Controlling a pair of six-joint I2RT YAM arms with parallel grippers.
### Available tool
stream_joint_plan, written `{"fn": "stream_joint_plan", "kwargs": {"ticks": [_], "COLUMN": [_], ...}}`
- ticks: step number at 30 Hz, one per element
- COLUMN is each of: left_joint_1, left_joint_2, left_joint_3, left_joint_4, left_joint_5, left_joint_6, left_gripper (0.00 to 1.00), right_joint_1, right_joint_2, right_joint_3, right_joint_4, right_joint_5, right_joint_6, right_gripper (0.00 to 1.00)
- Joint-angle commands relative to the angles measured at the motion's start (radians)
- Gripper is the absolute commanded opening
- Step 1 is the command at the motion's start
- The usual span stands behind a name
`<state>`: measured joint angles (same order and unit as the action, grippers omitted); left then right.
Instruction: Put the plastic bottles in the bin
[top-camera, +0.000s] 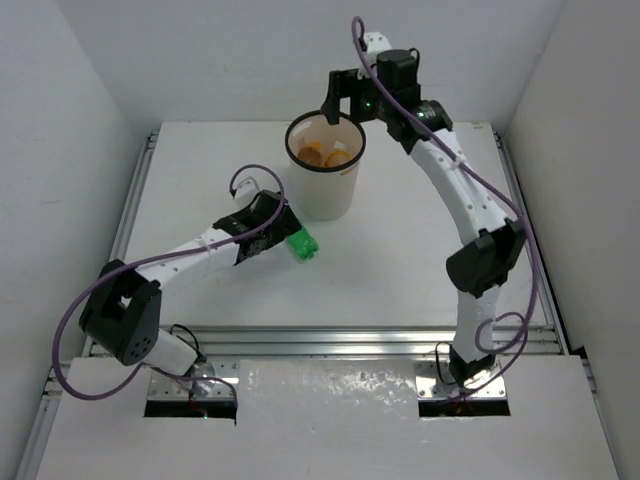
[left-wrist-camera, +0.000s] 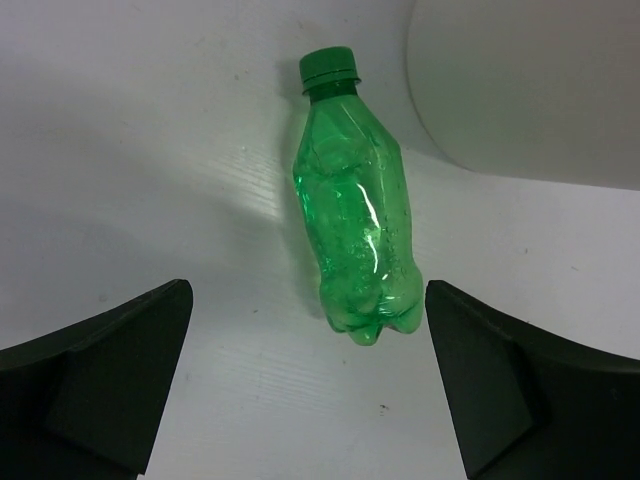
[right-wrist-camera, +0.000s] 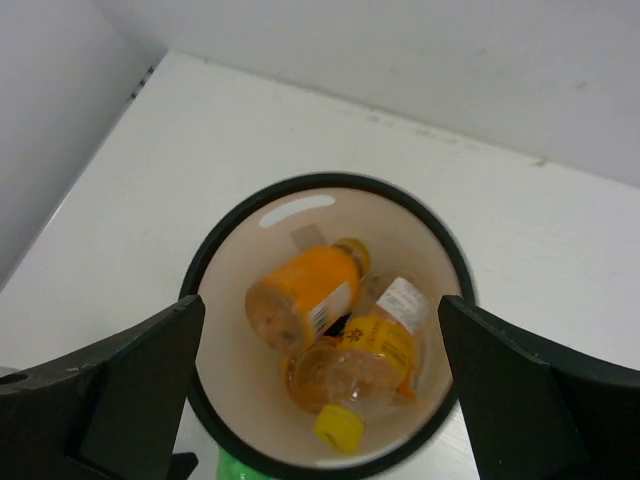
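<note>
A green plastic bottle (left-wrist-camera: 355, 215) lies on the white table with its cap pointing away from my left gripper (left-wrist-camera: 305, 370). That gripper is open, its dark fingers (left-wrist-camera: 120, 370) on either side of the bottle's base and not touching it. In the top view the green bottle (top-camera: 302, 246) rests just left of the foot of the bin (top-camera: 325, 195). My right gripper (right-wrist-camera: 320, 335) hangs open and empty over the mouth of the bin (right-wrist-camera: 200, 270). Inside lie an orange bottle (right-wrist-camera: 300, 295) and a clear bottle with a yellow cap (right-wrist-camera: 372, 360).
White walls enclose the table on three sides. The bin's white wall (left-wrist-camera: 530, 90) stands close behind and to the right of the green bottle. An aluminium rail (top-camera: 380, 340) runs along the near edge by the arm bases.
</note>
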<state>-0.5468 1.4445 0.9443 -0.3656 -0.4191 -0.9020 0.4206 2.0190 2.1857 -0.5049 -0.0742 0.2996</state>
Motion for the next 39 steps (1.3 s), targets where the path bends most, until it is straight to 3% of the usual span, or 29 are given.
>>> {"fn": "stream_joint_plan", "kwargs": {"ticks": [1,4,5,8,11,14,15,18,20,24,25,29,32,36,39], "left_joint_1": [-0.018,-0.024,-0.022,-0.025,-0.024,-0.022,-0.022,-0.024,-0.066,-0.206,-0.237,-0.242,-0.237,-0.133,-0.084], "left_joint_2": [0.04,0.108,0.143,0.224,0.3,0.379,0.393,0.396,0.3,-0.08,-0.135,-0.298,-0.25,0.024,0.213], "left_joint_3": [0.054,0.089,0.096,0.126,0.162,0.195,0.198,0.172,0.144,0.103,0.108,0.151,0.304,0.68,0.853], "left_joint_4": [0.068,0.079,0.085,0.108,0.146,0.129,0.14,0.105,-0.016,-0.09,-0.061,0.154,0.139,0.034,-0.044], "left_joint_5": [0.006,0.002,-0.001,0.009,0.006,0.005,0.023,0.051,-0.038,-0.254,-0.235,-0.078,-0.084,0.035,0.095], "left_joint_6": [-0.021,-0.021,-0.018,-0.011,0.0,-0.003,-0.002,0.0,-0.018,0.052,0.181,0.451,0.576,0.65,0.678], "left_gripper": [1.0,1.0,1.0,1.0,1.0,0.91,0.65,0.16,0.0,0.0,0.0,0.0,0.0,0.0,0.0], "right_joint_1": [-0.003,-0.003,-0.003,-0.003,-0.002,0.0,0.0,0.0,0.0,-0.002,-0.002,-0.002,-0.002,0.0,-0.002], "right_joint_2": [-0.157,-0.313,-0.366,-0.547,-0.669,-0.779,-0.834,-0.914,-0.976,-1.037,-1.052,-1.072,-1.069,-1.053,-1.039], "right_joint_3": [0.072,-0.114,-0.276,-0.525,-0.697,-0.844,-0.875,-0.957,-0.975,-0.977,-0.98,-0.983,-0.982,-0.96,-0.948], "right_joint_4": [-0.023,-0.024,0.033,0.112,0.138,0.172,0.178,0.186,0.157,0.074,0.062,0.019,0.0,-0.029,-0.052], "right_joint_5": [0.126,0.128,0.116,0.079,0.001,-0.039,-0.039,-0.027,-0.019,0.007,0.016,0.057,0.056,0.073,0.097], "right_joint_6": [-0.059,-0.054,-0.053,-0.037,-0.008,0.013,0.024,0.033,0.039,0.041,0.041,0.042,0.035,0.003,-0.013], "right_gripper": [0.99,0.99,0.99,0.99,0.99,0.99,0.99,0.99,0.99,0.99,0.99,0.99,0.99,0.99,0.99]}}
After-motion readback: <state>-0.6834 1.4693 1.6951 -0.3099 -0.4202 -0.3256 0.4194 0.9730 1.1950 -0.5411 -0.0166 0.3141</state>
